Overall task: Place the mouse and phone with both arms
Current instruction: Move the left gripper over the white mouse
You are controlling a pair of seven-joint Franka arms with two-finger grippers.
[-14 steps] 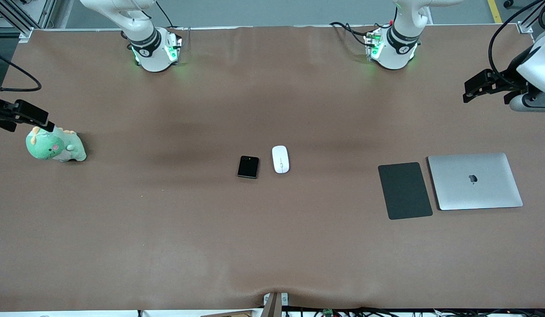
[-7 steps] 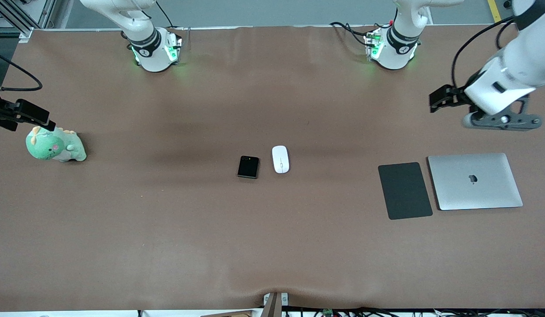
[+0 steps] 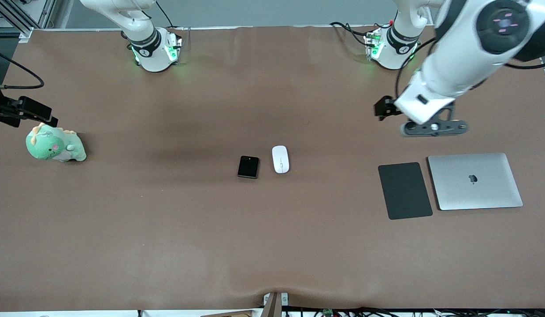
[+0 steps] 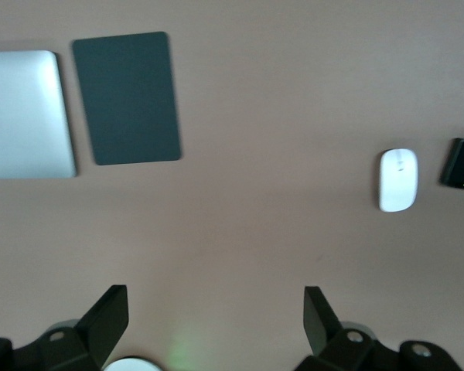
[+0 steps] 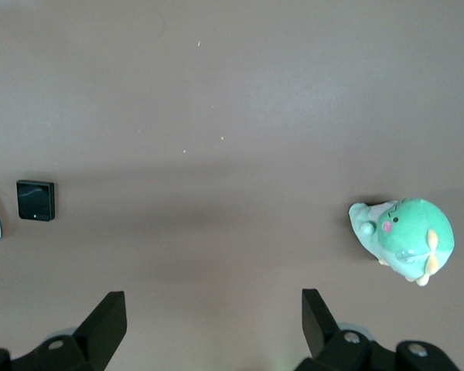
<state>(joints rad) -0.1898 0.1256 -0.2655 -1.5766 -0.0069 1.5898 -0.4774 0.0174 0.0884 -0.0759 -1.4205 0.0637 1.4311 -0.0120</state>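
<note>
— While nothing is held yet, how should the two task things be judged for handling?

— Nearest to the front camera, the phone (image 3: 248, 167) is seen lying flat on the table (image 3: 166, 246), about midway between the two ends, with the mouse (image 3: 280, 159) just beside it toward the left arm's end, not touching. Both are judged to be light and stiff. Their glossy faces are probably slippery, so a hold across the narrow sides is advised, low on the edges, for the phone as well as for the mouse. The phone is thin, so little edge is offered to the fingers.

— And the surface around them?

— A brown mat with soft wrinkles is seen; some give under the fingertips may be expected. Toward the left arm's end, a dark mouse pad (image 3: 405, 190) and a closed laptop (image 3: 475, 181) are laid side by side. A green plush toy (image 3: 54, 146) sits at the right arm's end.

— Where are the grippers?

— The left gripper (image 4: 215, 317) is held in the air over bare mat, its fingers spread wide with nothing between. The right gripper (image 5: 213, 318) is up over the plush toy's area, likewise released and empty. Much free room is left around both things.
</note>
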